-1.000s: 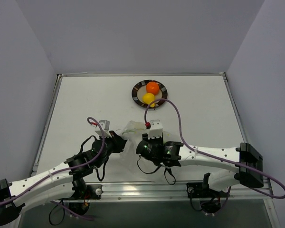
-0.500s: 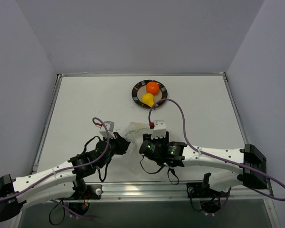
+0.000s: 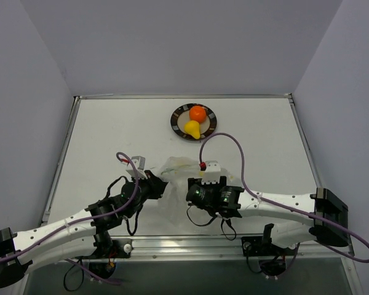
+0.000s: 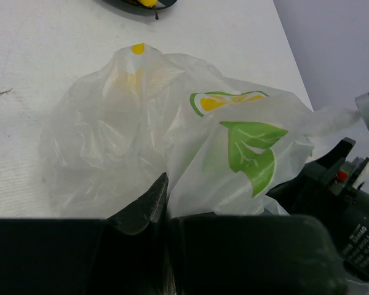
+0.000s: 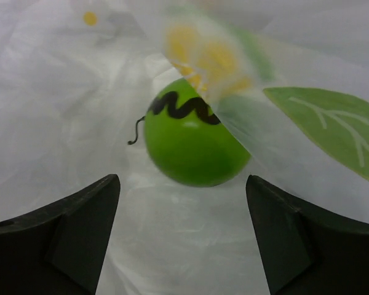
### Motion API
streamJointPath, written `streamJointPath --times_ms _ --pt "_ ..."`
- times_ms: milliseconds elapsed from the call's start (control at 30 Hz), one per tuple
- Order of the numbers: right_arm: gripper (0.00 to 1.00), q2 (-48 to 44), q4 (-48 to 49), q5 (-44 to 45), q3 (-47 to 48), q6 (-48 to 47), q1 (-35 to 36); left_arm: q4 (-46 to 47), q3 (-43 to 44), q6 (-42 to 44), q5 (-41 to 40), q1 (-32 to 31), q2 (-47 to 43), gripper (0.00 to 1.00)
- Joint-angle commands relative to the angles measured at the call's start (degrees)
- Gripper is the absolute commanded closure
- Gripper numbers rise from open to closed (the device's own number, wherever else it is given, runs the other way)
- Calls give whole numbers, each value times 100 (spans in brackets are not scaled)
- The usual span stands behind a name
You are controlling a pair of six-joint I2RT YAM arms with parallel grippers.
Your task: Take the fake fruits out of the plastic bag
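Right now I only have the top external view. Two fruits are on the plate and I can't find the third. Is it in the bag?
Observer: Yes. The right wrist view shows the green fruit inside the plastic bag, with a printed fold draped over its upper right.
Operator: Right pincer state?
Observer: The right pincer is open. The fruit sits ahead of the gap, untouched.
Operator: And the left?
Observer: The left wrist view shows the left pincer shut on a fold of the bag.
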Motion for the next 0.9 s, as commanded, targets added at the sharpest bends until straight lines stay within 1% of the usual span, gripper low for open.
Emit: streamJointPath --times_ms 0,33,133,333,533,633,700,733,800,833,867 --pt "19 -346 -121 52 -69 11 -281 72 366 36 -67 -32 -1 98" --pt "15 -346 -112 78 -78 -24 -325 116 348 19 -50 -32 26 97" --pt "9 -223 37 52 -78 -270 -553 195 339 1 -6 -32 113 98" --pt "2 110 722 -150 -8 -779 -870 275 304 -43 65 -41 263 98" --pt "0 568 1399 -334 -341 -1236 -1519 222 208 -69 3 -41 202 98" --pt "1 743 1794 -335 -412 -1447 -1617 204 181 -78 -14 -41 219 98" --pt "5 893 1804 -273 -368 -1562 -1626 169 190 -78 -32 -41 246 98" --pt "15 928 1987 -291 -342 -1606 -1626 134 190 -69 -41 -41 254 98" --pt "27 946 2076 -378 -359 -1641 -1609 108 181 -69 -84 -41 254 98" --pt "41 920 2068 -413 -377 -1624 -1582 64 190 -69 -111 -41 246 98" --pt "46 780 2068 -449 -394 -1624 -1452 29 181 -69 -146 -41 228 98"
